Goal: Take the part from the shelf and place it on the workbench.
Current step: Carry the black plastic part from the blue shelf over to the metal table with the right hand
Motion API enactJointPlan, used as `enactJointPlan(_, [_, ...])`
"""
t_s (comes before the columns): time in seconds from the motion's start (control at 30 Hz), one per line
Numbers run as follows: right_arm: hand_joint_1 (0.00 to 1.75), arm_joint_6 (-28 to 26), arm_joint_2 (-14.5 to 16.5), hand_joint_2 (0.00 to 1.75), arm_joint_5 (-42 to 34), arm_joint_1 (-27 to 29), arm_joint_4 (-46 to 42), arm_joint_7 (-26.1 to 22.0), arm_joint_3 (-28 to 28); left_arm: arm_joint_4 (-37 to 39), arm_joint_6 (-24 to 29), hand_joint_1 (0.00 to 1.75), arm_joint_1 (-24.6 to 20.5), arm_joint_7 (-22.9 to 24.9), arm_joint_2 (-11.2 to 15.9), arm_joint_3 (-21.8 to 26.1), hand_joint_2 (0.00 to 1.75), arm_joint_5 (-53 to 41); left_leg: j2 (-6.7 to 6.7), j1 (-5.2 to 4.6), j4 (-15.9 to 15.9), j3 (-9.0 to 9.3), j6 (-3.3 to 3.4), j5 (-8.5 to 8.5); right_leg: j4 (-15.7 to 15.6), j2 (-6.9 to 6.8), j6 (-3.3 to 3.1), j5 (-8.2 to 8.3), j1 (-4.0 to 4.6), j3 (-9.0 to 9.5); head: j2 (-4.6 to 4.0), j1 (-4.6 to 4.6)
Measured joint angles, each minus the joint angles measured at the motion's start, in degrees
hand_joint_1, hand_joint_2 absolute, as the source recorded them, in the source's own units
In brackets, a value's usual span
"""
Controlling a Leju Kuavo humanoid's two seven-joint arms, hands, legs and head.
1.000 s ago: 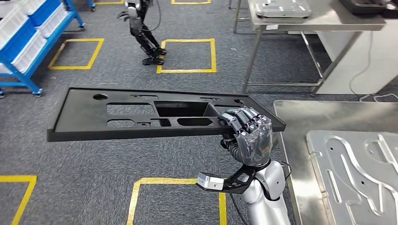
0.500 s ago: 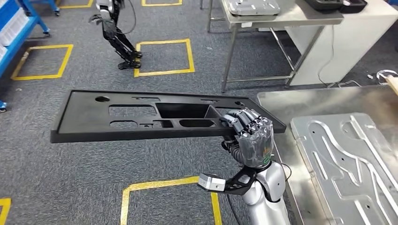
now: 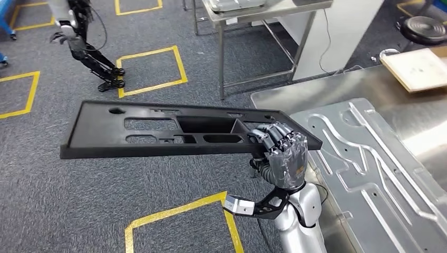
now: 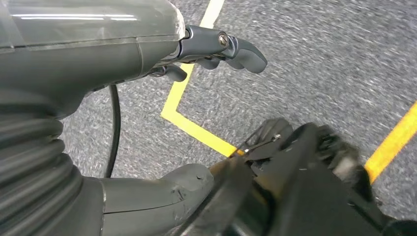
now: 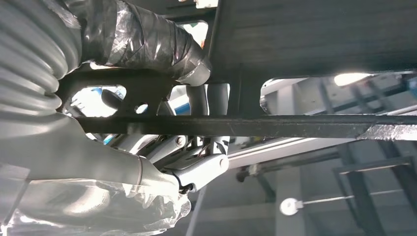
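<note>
The part [image 3: 153, 132] is a long flat black panel with several cut-outs, held level over the carpet in the head view. My right hand [image 3: 279, 153] grips its right end, fingers curled over the top edge and into a cut-out. From the right wrist view I see the part's underside [image 5: 314, 34] with my right hand [image 5: 147, 44] clamped around a rib. The steel workbench [image 3: 274, 103] lies just right of the part, bearing a grooved metal plate [image 3: 369, 158]. My left hand [image 4: 98, 49] hangs over the floor, its fingers apart and holding nothing.
Another robot's legs [image 3: 89, 52] stand on the carpet at the far left by a yellow floor square [image 3: 153, 68]. A steel table [image 3: 253, 10] stands behind the workbench. A wooden board [image 3: 419, 68] lies at the workbench's far right corner.
The camera has turned to the right, so the floor marks slid left and the workbench fills more of the right side. The part stays in my right hand's grip.
</note>
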Motion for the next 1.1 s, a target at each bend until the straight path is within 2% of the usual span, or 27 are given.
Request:
enactJointPlan(0.03, [1.75,0.00,0.00,1.75,-0.01,0.09,0.01,0.00,0.00,0.00,-0.02,0.00,0.12,0.00,-0.01,0.00,1.75,0.01,-0.68,0.07,3.76,-1.76,-0.15,-1.57,0.07,0.70,-0.06,0.04,-0.01,-0.09,0.00,-0.02])
enactJointPlan(0.07, [1.75,0.00,-0.01,1.75,-0.02,0.21,0.02,0.00,-0.01,0.00,-0.05,0.00,0.25,0.00,-0.02,0.00,1.75,0.00,-0.95,0.14,6.49,-3.09,-0.29,-2.26,0.18,1.50,-0.07,0.05,-0.03,-0.14,0.00,-0.01])
enactJointPlan(0.1, [1.75,0.00,-0.01,1.75,-0.03,0.34,0.02,0.00,-0.02,0.00,-0.10,0.00,0.37,0.01,-0.02,0.00,1.75,-0.01,-1.05,0.19,7.36,-3.57,-0.37,-1.82,0.34,2.34,-0.05,0.03,-0.07,-0.19,0.00,-0.02])
enactJointPlan(0.13, [1.75,0.00,-0.01,1.75,-0.05,0.44,0.02,0.00,-0.03,0.00,-0.15,0.00,0.43,-0.01,-0.01,0.00,1.75,-0.01,-1.16,0.27,5.99,-3.04,-0.41,-0.30,0.55,3.17,0.01,-0.01,-0.14,-0.21,0.00,-0.02])
enactJointPlan(0.17, [1.75,0.00,-0.01,1.75,-0.09,0.51,-0.01,0.00,-0.04,0.00,-0.21,0.00,0.44,-0.04,-0.01,0.00,1.75,-0.01,-1.65,0.41,2.79,-1.64,-0.42,1.90,0.78,3.95,0.12,-0.08,-0.20,-0.23,0.00,-0.02])
enactJointPlan(0.23, [1.75,0.01,-0.01,1.75,-0.15,0.52,-0.11,0.00,-0.04,0.00,-0.39,0.00,0.41,-0.15,0.00,0.00,1.75,-0.01,-4.45,0.82,-4.10,1.39,-0.31,4.80,1.40,5.36,0.53,-0.24,-0.24,-0.59,0.00,0.01])
enactJointPlan(0.3, [1.75,0.01,-0.02,1.75,-0.17,0.53,-0.26,0.00,-0.05,0.00,-0.62,0.00,0.38,-0.29,-0.01,0.00,1.75,-0.01,-6.40,0.93,-6.86,2.49,0.05,5.15,1.78,6.63,1.22,-0.08,-0.28,-1.28,0.00,0.01])
enactJointPlan(0.37, [1.75,0.00,-0.04,1.75,-0.20,0.60,-0.34,0.00,-0.07,0.00,-0.73,0.00,0.29,-0.45,-0.05,-0.01,1.75,-0.04,-5.37,0.93,-7.14,2.49,0.67,5.36,1.72,7.84,1.99,0.28,-0.38,-1.78,0.00,-0.02])
enactJointPlan(0.4, [1.75,0.00,-0.06,1.75,-0.21,0.64,-0.40,0.00,-0.08,0.00,-0.75,0.00,0.24,-0.54,-0.08,-0.01,1.75,-0.07,-4.65,1.00,-7.37,2.56,1.06,5.56,2.01,7.36,2.31,0.06,-0.32,-2.02,0.00,0.02])
enactJointPlan(0.43, [1.75,0.00,-0.08,1.75,-0.21,0.64,-0.47,0.00,-0.09,0.00,-0.76,0.00,0.21,-0.64,-0.11,-0.02,1.75,-0.08,-3.88,1.07,-7.63,2.61,1.52,5.76,3.18,6.09,2.59,-0.76,-0.23,-2.60,0.00,0.11])
enactJointPlan(0.5, [1.75,0.00,-0.10,1.75,-0.21,0.65,-0.60,0.00,-0.09,0.00,-0.76,0.00,0.22,-0.80,-0.14,-0.02,1.75,-0.10,-2.35,0.95,-7.90,2.63,2.18,5.93,8.82,2.45,3.04,-4.10,-0.18,-5.15,0.00,0.32])
enactJointPlan(0.53, [1.75,0.00,-0.11,1.75,-0.21,0.68,-0.61,0.00,-0.09,0.00,-0.76,0.00,0.26,-0.85,-0.14,-0.02,1.75,-0.11,-1.55,0.84,-7.90,2.59,2.37,5.90,12.59,1.38,3.22,-5.90,-0.28,-6.88,0.00,0.39])
enactJointPlan(0.57, [1.75,0.00,-0.13,1.75,-0.21,0.75,-0.61,0.00,-0.10,0.00,-0.76,0.00,0.30,-0.85,-0.13,-0.02,1.75,-0.13,-0.75,0.77,-7.89,2.56,2.40,5.87,15.62,0.90,3.36,-7.00,-0.39,-8.27,0.00,0.40])
enactJointPlan(0.6, [1.75,0.00,-0.15,1.75,-0.21,0.82,-0.61,0.00,-0.10,0.00,-0.76,0.00,0.30,-0.86,-0.12,-0.02,1.75,-0.15,0.05,0.72,-7.88,2.56,2.40,5.84,17.02,0.67,3.44,-7.11,-0.48,-8.86,0.00,0.39])
enactJointPlan(0.63, [1.75,0.00,-0.17,1.75,-0.21,0.86,-0.61,0.00,-0.11,0.00,-0.77,0.00,0.26,-0.86,-0.11,-0.02,1.75,-0.15,0.78,0.69,-7.88,2.61,2.36,5.79,16.12,0.48,3.42,-6.11,-0.54,-8.28,0.00,0.40])
enactJointPlan(0.67, [1.75,0.00,-0.19,1.75,-0.21,0.87,-0.61,0.00,-0.11,0.00,-0.77,0.00,0.19,-0.86,-0.12,-0.02,1.75,-0.16,1.46,0.65,-7.87,2.71,2.31,5.70,13.11,0.04,3.25,-4.32,-0.54,-6.58,0.00,0.40])
enactJointPlan(0.73, [1.75,0.00,-0.19,1.75,-0.21,0.82,-0.66,0.00,-0.11,0.00,-0.76,0.00,0.08,-0.87,-0.19,-0.02,1.75,-0.16,2.61,0.45,-7.84,3.00,2.04,5.44,5.24,-2.39,2.48,-1.36,-0.03,-2.32,0.00,0.40])
enactJointPlan(0.77, [1.75,0.00,-0.19,1.75,-0.21,0.78,-0.70,0.00,-0.11,0.00,-0.76,0.00,0.07,-0.87,-0.23,-0.02,1.75,-0.16,3.06,0.34,-7.82,3.11,1.82,5.32,2.63,-3.36,2.07,-0.72,0.32,-0.99,0.00,0.39])
enactJointPlan(0.8, [1.75,0.00,-0.19,1.75,-0.21,0.76,-0.73,0.00,-0.11,0.00,-0.76,0.00,0.06,-0.87,-0.26,-0.02,1.75,-0.16,3.56,0.24,-7.82,3.21,1.56,5.21,1.41,-3.92,1.77,-0.68,0.65,-0.47,0.00,0.39])
enactJointPlan(0.87, [1.75,0.00,-0.19,1.75,-0.21,0.77,-0.78,0.00,-0.14,0.00,-0.80,0.00,-0.01,-0.84,-0.28,-0.02,1.75,-0.17,4.64,0.12,-7.96,3.47,0.98,5.04,1.05,-2.85,1.39,-0.61,0.74,-0.50,0.00,0.38])
enactJointPlan(0.9, [1.75,-0.01,-0.19,1.75,-0.21,0.78,-0.81,0.00,-0.15,0.00,-0.87,0.00,-0.08,-0.74,-0.26,-0.02,1.75,-0.21,4.50,0.17,-7.78,3.55,0.68,4.69,0.77,-2.23,1.17,-0.45,0.55,-0.41,0.00,0.38])
enactJointPlan(0.97, [1.75,-0.01,-0.15,1.75,-0.22,0.70,-0.88,0.00,-0.15,0.01,-1.11,0.00,-0.10,-0.38,-0.25,-0.02,1.75,-0.36,2.33,0.32,-4.97,2.52,0.20,2.51,0.19,-1.05,0.59,-0.06,0.05,-0.19,0.00,0.35])
enactJointPlan(1.0, [1.75,0.00,-0.11,1.75,-0.23,0.66,-0.89,0.00,-0.13,0.01,-1.24,0.00,-0.01,-0.13,-0.24,-0.02,1.75,-0.45,0.77,0.44,-1.88,1.16,0.06,0.72,0.08,-0.47,0.41,0.04,-0.08,-0.15,0.00,0.35])
enactJointPlan(1.03, [1.75,0.00,-0.07,1.75,-0.23,0.61,-0.86,0.00,-0.11,0.02,-1.38,0.00,0.12,0.11,-0.25,-0.02,1.75,-0.55,-0.25,0.47,1.87,-0.60,-0.03,-1.07,0.10,0.18,0.27,0.08,-0.13,-0.18,0.00,0.33])
enactJointPlan(1.07, [1.75,0.00,-0.04,1.75,-0.22,0.61,-0.79,0.00,-0.09,0.02,-1.47,0.00,0.28,0.34,-0.26,-0.02,1.75,-0.64,-0.76,0.50,5.29,-2.26,-0.14,-2.26,0.18,0.92,0.22,0.08,-0.13,-0.20,0.00,0.33])
enactJointPlan(1.1, [1.75,0.00,-0.03,1.75,-0.22,0.61,-0.72,0.00,-0.09,0.02,-1.57,0.00,0.42,0.49,-0.26,-0.02,1.75,-0.71,-0.99,0.53,7.35,-3.37,-0.23,-2.49,0.29,1.71,0.22,0.06,-0.14,-0.20,0.00,0.33])
